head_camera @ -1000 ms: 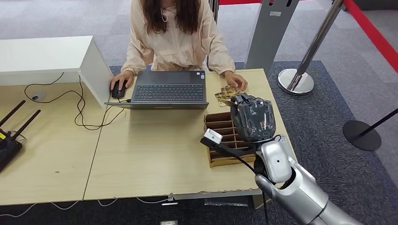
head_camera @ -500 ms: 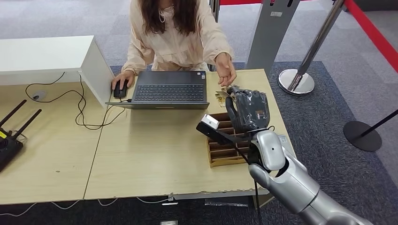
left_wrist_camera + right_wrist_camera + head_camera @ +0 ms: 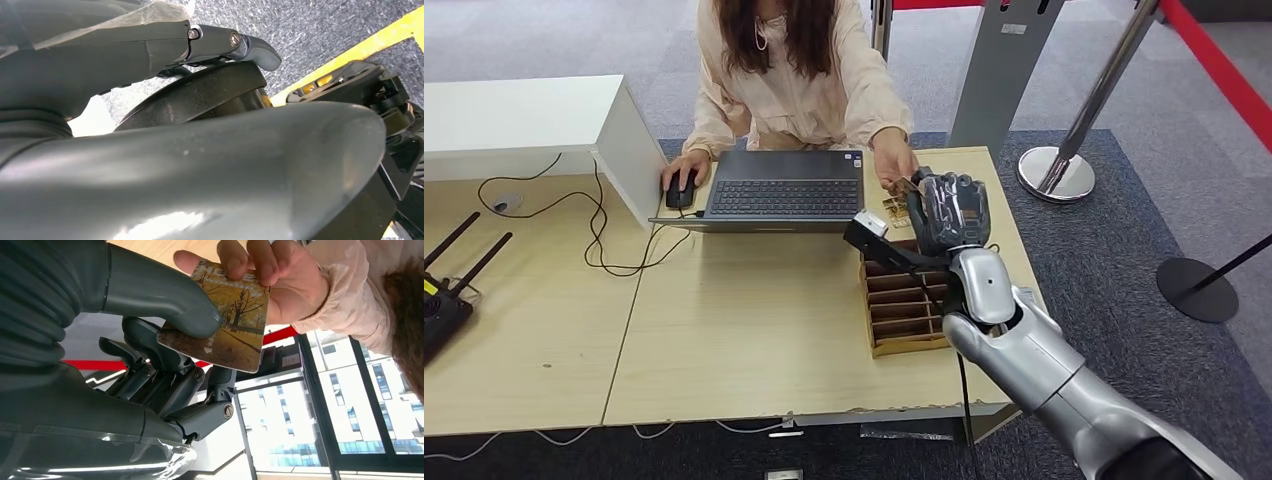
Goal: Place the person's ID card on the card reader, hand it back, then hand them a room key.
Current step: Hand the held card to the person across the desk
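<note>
Glossy room key [image 3: 220, 320] pinched in the right hand [image 3: 948, 212], met by a person's hand [image 3: 260, 280].

Flat rectangular card printed with golden autumn trees, clamped between thick grey thumb [image 3: 160, 295] and dark fingers [image 3: 165, 365]; far edge pinched by the person's fingertips. Slotted wooden card box [image 3: 902, 305] on the counter [image 3: 744, 330] just below the hand. Left hand [image 3: 200, 165] smooth grey; grasp impossible to tell.

Even, bright indoor light falls on the wooden desk [image 3: 754, 330]; soft shadows. Beside the windows [image 3: 350, 405], daylight glares; close hand parts blur.
</note>
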Robot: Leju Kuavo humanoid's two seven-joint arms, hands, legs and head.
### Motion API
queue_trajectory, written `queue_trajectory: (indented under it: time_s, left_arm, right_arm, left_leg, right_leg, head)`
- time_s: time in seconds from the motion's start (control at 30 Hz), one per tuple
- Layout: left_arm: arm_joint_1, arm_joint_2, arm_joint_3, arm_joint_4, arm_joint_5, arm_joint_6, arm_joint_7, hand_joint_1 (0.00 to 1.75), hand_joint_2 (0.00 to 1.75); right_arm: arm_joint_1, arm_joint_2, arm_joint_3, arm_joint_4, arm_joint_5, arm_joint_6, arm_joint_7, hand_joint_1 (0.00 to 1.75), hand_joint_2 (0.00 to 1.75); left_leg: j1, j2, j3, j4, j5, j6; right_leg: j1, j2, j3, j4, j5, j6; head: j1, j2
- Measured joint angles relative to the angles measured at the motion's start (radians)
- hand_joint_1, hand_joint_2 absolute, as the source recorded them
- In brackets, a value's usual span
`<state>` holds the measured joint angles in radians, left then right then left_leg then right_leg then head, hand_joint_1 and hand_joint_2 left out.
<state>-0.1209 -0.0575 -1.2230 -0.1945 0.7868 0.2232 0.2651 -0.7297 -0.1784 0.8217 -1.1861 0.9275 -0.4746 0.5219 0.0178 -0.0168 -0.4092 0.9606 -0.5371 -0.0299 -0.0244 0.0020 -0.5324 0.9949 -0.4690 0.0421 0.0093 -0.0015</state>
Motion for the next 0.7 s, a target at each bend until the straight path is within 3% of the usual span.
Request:
queue_trajectory:
  time_s: [0.13, 0.2, 0.27, 0.33, 0.7]
  left_arm:
    - [0.000, 0.000, 0.000, 0.000, 0.002, 0.000, 0.000, 0.00, 0.00]
    - [0.000, 0.000, 0.000, 0.000, 0.003, 0.000, 0.000, 0.00, 0.00]
    - [0.000, 0.000, 0.000, 0.000, 0.004, 0.000, 0.000, 0.00, 0.00]
    - [0.000, 0.000, 0.000, 0.000, 0.006, 0.000, 0.000, 0.00, 0.00]
    - [0.001, 0.000, 0.000, 0.000, 0.020, 0.003, -0.004, 0.00, 0.00]
  right_arm:
    - [-0.015, 0.014, 0.012, 0.029, 0.004, -0.015, 0.006, 1.75, 1.75]
    - [-0.019, 0.019, 0.018, 0.040, 0.009, -0.021, 0.007, 1.13, 1.75]
    - [-0.022, 0.024, 0.023, 0.048, 0.014, -0.026, 0.007, 0.25, 1.75]
    - [-0.022, 0.029, 0.028, 0.053, 0.020, -0.030, 0.007, 0.00, 1.75]
    - [-0.006, 0.056, 0.047, 0.013, 0.044, -0.099, -0.046, 0.00, 1.75]
  left_leg:
    - [0.000, 0.000, 0.000, 0.000, 0.000, 0.000]
    - [0.000, 0.000, 0.000, 0.000, 0.000, 0.000]
    - [0.000, 0.000, 0.000, 0.000, 0.000, 0.000]
    - [0.000, 0.000, 0.000, 0.000, 0.000, 0.000]
    - [0.000, 0.000, 0.001, 0.000, 0.000, 0.000]
  right_leg:
    - [0.000, 0.000, 0.000, 0.000, 0.000, 0.000]
    - [0.000, 0.000, 0.000, 0.000, 0.000, 0.000]
    - [0.000, 0.000, 0.000, 0.000, 0.000, 0.000]
    - [0.000, 0.000, 0.000, 0.000, 0.000, 0.000]
    - [0.000, 0.000, 0.000, 0.000, 0.000, 0.000]
  head:
    - [0.000, 0.000]
    - [0.000, 0.000]
    - [0.000, 0.000]
    - [0.000, 0.000]
    - [0.000, 0.000]
